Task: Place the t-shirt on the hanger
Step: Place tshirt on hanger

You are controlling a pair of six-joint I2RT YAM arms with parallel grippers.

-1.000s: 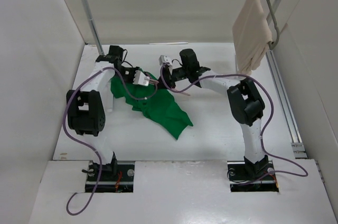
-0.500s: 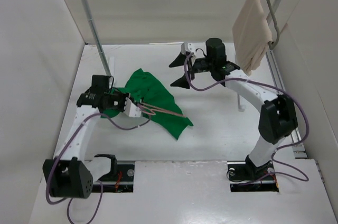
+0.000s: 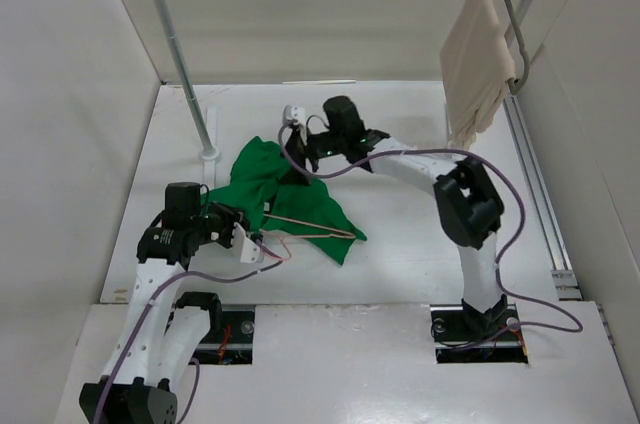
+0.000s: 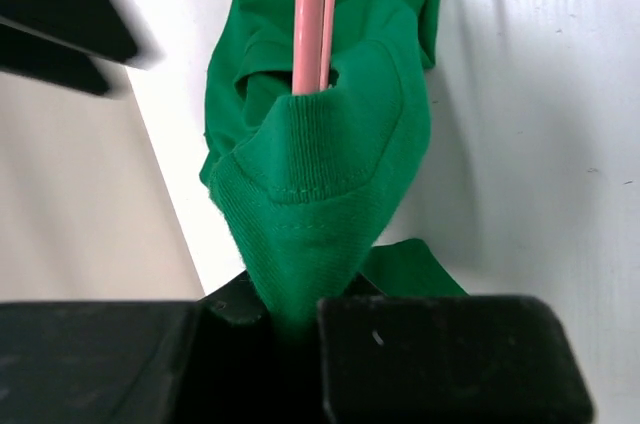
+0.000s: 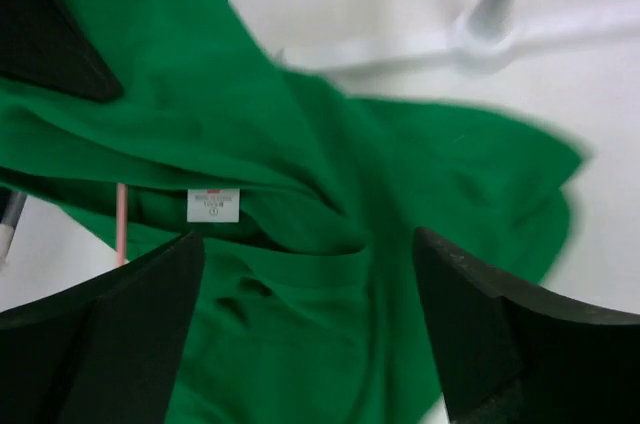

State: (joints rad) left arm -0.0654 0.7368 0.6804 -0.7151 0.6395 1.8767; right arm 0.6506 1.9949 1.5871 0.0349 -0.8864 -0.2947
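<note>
Mo: Left arm has pulled back toward its base since half a second ago, taking the shirt's neck with it. Right arm swung in from the right and now sits over the shirt's far part.

Jen: Grip states?

Mo: Left gripper [image 4: 295,319] is clamped on the collar fold of the t-shirt [image 4: 320,174]. The hanger [image 4: 308,14] wire runs into the neck hole just above the pinch. Can't tell if the hook is in the pinch too. Right gripper [image 5: 305,244] has its fingers spread wide above the fabric near the label [image 5: 213,205], holding nothing.

Jen: Where's the shirt?

Mo: Bunched on the table [image 3: 420,234] between the two grippers. In the top view the hanger's pink outline lies across the shirt's near part, on top of the cloth. It doesn't look seated in the shoulders yet.

Jen: What goes wrong from here?

Mo: Three risks, as I see it.
- If the left only has cloth, more pulling could slide the wire back out of the neck.
- If the right closes where it is, it may grab both layers, or the wire showing at the left of its view. That would shut the body so the hanger's arm can't pass.
- The fabric is bunched, so a tug may drag the whole pile instead of feeding it over the hanger.
</note>
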